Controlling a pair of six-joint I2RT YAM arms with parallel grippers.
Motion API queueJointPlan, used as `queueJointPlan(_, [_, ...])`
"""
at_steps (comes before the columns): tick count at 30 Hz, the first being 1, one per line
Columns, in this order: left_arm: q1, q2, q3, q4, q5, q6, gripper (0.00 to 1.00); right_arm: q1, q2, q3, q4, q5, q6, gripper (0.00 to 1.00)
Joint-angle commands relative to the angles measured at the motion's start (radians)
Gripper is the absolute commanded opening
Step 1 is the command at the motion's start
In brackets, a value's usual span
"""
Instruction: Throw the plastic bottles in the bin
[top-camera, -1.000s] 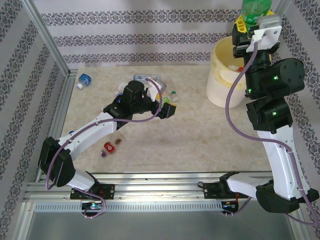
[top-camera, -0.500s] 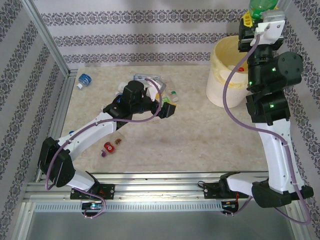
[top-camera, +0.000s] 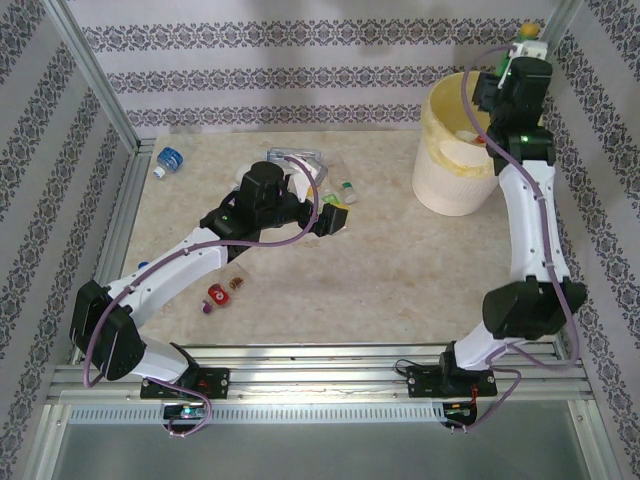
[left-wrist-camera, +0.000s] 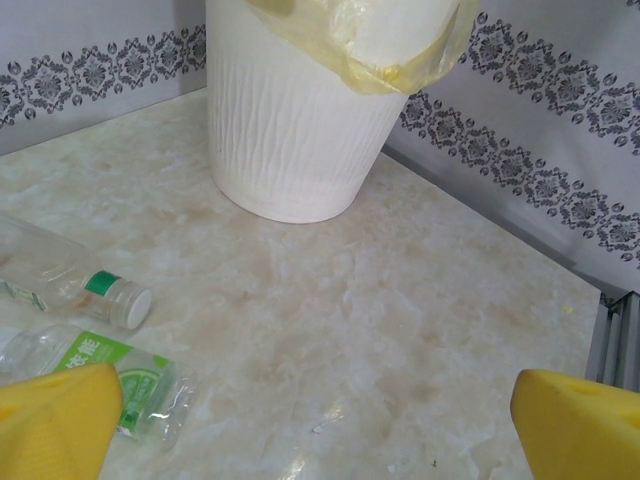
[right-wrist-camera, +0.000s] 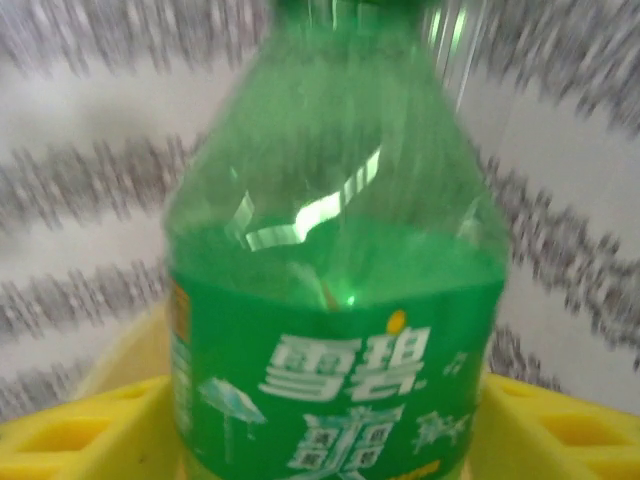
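A green plastic bottle (right-wrist-camera: 335, 300) with a green label stands between the yellow fingers (right-wrist-camera: 80, 430) of my right gripper (right-wrist-camera: 330, 440). The picture is blurred and the bottle hides the fingers' inner edges, so I cannot tell whether they press on it. From above, that gripper (top-camera: 525, 45) reaches past the far rim of the pale-yellow bin (top-camera: 440, 170), the bottle's top (top-camera: 527, 31) beyond it. My left gripper (top-camera: 338, 215) hangs open over bare table (left-wrist-camera: 330, 330), beside a green-labelled crushed bottle (left-wrist-camera: 110, 365) and a clear bottle (left-wrist-camera: 90, 290).
More bottles lie on the table: a blue-labelled one (top-camera: 170, 158) at the back left, a red one (top-camera: 215, 295) and a small brown-capped one (top-camera: 237, 283) near the front left, and a clear cluster (top-camera: 300, 160) behind the left gripper. Patterned walls enclose the table.
My right arm has come down toward the bin, carrying the green bottle with it. The left arm has shifted only slightly.
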Motion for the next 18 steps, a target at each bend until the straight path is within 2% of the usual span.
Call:
queueJointPlan(1, [0.004, -0.033, 0.004, -0.024, -0.02, 0.018, 1.0, 0.002, -0.054, 0.05, -0.143, -0.03, 0.124, 0.82])
queueJointPlan(11, [0.005, -0.053, -0.008, -0.011, -0.026, 0.009, 1.0, 0.034, -0.142, 0.051, -0.228, -0.323, 0.221, 0.9])
queueJointPlan(15, [0.005, -0.063, -0.014, -0.009, -0.033, 0.01, 1.0, 0.088, -0.15, 0.041, -0.279, -0.464, 0.247, 0.9])
queueJointPlan(18, [0.005, -0.066, -0.016, -0.005, -0.036, 0.005, 1.0, 0.161, -0.146, 0.031, -0.318, -0.509, 0.231, 0.91])
